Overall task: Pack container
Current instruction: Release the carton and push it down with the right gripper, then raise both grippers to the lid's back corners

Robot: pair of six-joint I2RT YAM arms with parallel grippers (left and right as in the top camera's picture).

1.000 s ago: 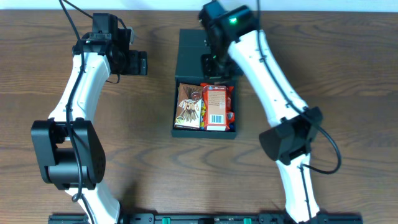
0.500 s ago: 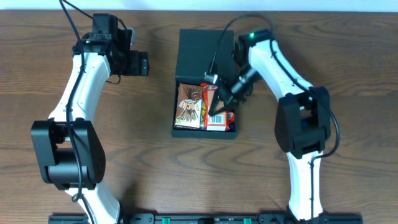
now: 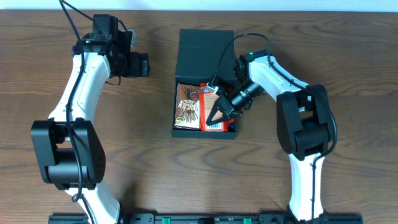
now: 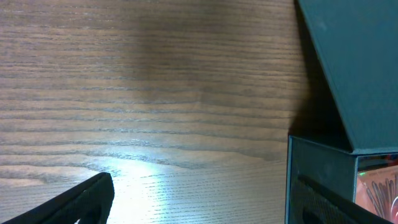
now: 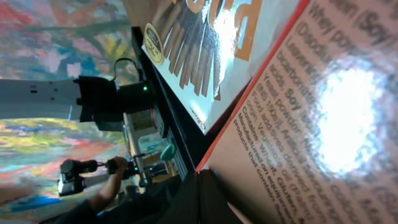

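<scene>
The black container [image 3: 204, 132] stands at mid-table with its flap lid [image 3: 205, 50] lying open behind it. Inside lie a brown snack packet [image 3: 186, 106] and an orange-red carton [image 3: 214, 118]. My right gripper [image 3: 216, 112] reaches into the container, fingers together, tips against the carton. In the right wrist view the closed fingers [image 5: 208, 199] touch the carton's printed back [image 5: 298, 124], beside the brown packet [image 5: 205, 56]. My left gripper [image 3: 140, 64] is open and empty over bare table left of the lid. In the left wrist view the open jaws [image 4: 199, 211] face bare table, with the container wall [image 4: 317, 174] and lid [image 4: 354, 62] at the right.
The wooden table [image 3: 137, 155] spreads round the container. A dark rail [image 3: 205, 218] runs along the front edge, where both arm bases stand.
My right arm has swung down from above the lid and lowered its gripper into the container onto the orange-red carton, which has tilted a little. The left arm has not moved.
</scene>
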